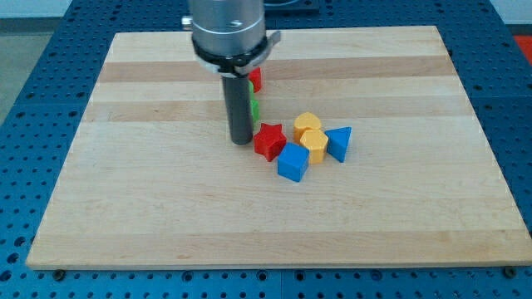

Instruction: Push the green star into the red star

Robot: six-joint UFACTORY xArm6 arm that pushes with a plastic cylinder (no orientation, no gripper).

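Note:
The red star (268,139) lies near the middle of the wooden board (150,208). My tip (241,142) rests on the board just left of the red star, close to it or touching it. A green block (255,107) shows only as a sliver behind the rod's right side, above the red star and a small gap from it. The rod hides most of the green block, so its shape cannot be made out.
A second red block (256,79) peeks out behind the rod above the green one. Right of the red star sit two yellow blocks (307,123) (314,144), a blue cube (293,163) and a blue triangular block (339,143).

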